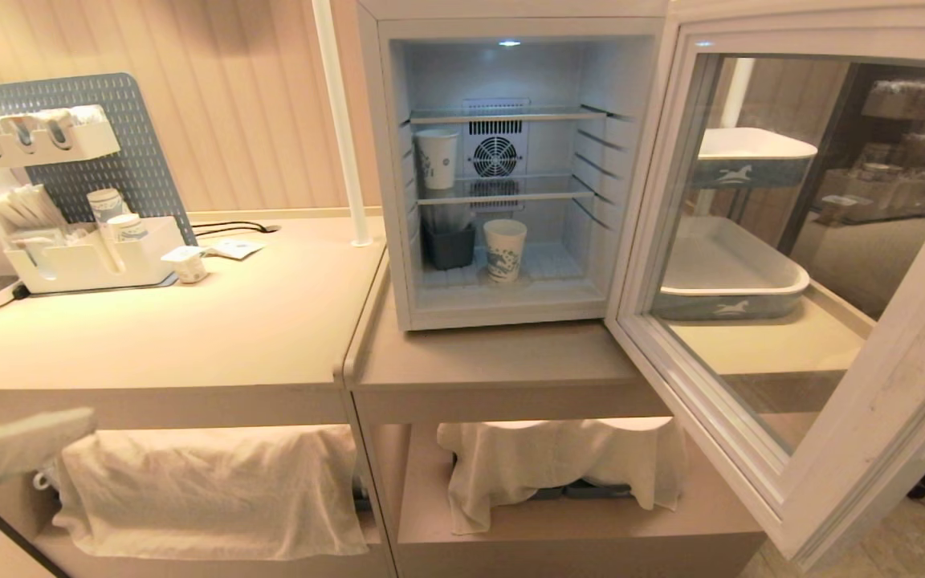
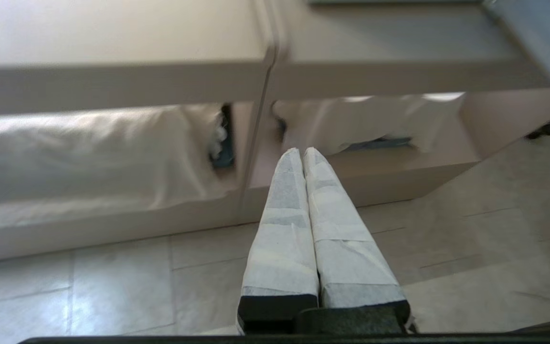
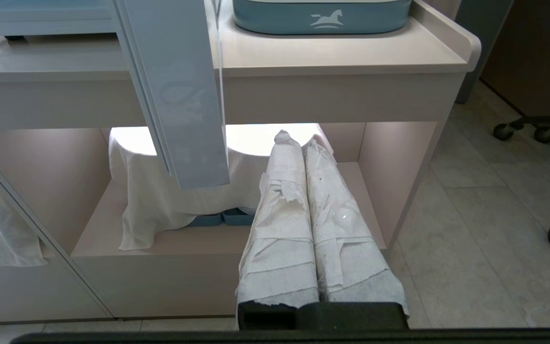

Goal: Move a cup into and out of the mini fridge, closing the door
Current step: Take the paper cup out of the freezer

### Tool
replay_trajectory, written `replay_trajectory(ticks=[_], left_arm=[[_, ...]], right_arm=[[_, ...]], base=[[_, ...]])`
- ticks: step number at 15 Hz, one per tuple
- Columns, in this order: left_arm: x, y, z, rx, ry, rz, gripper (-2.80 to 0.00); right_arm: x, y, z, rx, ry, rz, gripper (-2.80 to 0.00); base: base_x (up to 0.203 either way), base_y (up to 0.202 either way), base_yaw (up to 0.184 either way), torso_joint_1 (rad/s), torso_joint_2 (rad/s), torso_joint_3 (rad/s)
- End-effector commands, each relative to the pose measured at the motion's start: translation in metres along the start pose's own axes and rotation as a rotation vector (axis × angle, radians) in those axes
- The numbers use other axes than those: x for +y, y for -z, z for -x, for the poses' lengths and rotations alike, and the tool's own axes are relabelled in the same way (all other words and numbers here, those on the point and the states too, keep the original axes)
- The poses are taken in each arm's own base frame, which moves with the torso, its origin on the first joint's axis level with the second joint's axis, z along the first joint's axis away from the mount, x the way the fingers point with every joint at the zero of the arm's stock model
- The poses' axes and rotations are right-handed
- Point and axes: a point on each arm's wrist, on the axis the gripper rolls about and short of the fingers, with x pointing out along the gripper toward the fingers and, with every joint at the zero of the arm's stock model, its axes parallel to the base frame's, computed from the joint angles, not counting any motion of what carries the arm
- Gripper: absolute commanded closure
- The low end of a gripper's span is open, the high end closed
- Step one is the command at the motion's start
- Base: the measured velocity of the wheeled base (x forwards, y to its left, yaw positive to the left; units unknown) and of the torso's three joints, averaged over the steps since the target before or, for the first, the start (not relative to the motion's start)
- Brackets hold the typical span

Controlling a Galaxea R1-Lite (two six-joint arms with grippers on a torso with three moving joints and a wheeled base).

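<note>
The mini fridge (image 1: 511, 309) stands on the counter with its door (image 1: 896, 385) swung wide to the right. A white cup (image 1: 504, 250) with blue print stands upright on the fridge floor, near the centre. A second paper cup (image 1: 437, 159) stands on the middle wire shelf at the left. My left gripper (image 1: 87, 419) shows low at the left edge, below the counter, far from the fridge. Its taped fingers (image 2: 299, 200) are pressed together and hold nothing. My right gripper (image 3: 298, 139) is shut and empty too, low before the lower shelf, beside the door's bottom edge (image 3: 179, 95).
A dark bin (image 1: 448, 245) sits beside the cup in the fridge. On the left counter stand a white organiser (image 1: 85, 265) with stacked cups and a small tub (image 1: 189, 265). White cloths (image 1: 205, 490) (image 1: 559, 466) drape the lower shelves. Blue-and-white trays (image 1: 731, 281) show through the door glass.
</note>
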Motion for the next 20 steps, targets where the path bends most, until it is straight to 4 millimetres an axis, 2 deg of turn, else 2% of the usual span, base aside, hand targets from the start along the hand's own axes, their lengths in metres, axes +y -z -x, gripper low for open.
replay_trajectory(ticks=[1,3,6,8,10,13,16,20], left_arm=[[-0.003,0.043,0.034,-0.079,-0.041,-0.026,0.00],[0.000,0.088,0.044,-0.075,-0.118,-0.041,0.00],[0.003,0.133,0.052,-0.089,-0.175,-0.080,0.00],[0.006,0.152,0.049,-0.089,-0.228,-0.134,0.00],[0.011,0.161,0.041,-0.095,-0.317,-0.141,0.00],[0.015,0.175,0.037,-0.128,-0.346,-0.140,0.00],[0.012,0.187,0.046,-0.283,-0.272,-0.182,0.00],[0.013,0.188,0.041,-0.379,-0.252,-0.197,0.00]], right_arm=[[0.000,0.005,-0.001,0.020,-0.001,0.001,0.00],[0.000,0.005,-0.001,0.020,-0.001,0.001,0.00],[0.000,0.005,-0.001,0.020,-0.001,0.001,0.00],[0.000,0.005,-0.001,0.020,-0.001,0.001,0.00],[0.000,0.005,-0.001,0.020,-0.001,0.001,0.00],[0.000,0.005,-0.001,0.020,-0.001,0.001,0.00],[0.000,0.005,-0.001,0.020,-0.001,0.001,0.00],[0.000,0.005,-0.001,0.019,-0.001,0.001,0.00]], base=[[0.000,0.000,0.000,0.000,0.00,0.000],[0.000,0.000,0.000,0.000,0.00,0.000],[0.000,0.000,0.000,0.000,0.00,0.000],[0.000,0.000,0.000,0.000,0.00,0.000],[0.000,0.000,0.000,0.000,0.00,0.000],[0.000,0.000,0.000,0.000,0.00,0.000],[0.000,0.000,0.000,0.000,0.00,0.000],[0.000,0.000,0.000,0.000,0.00,0.000]])
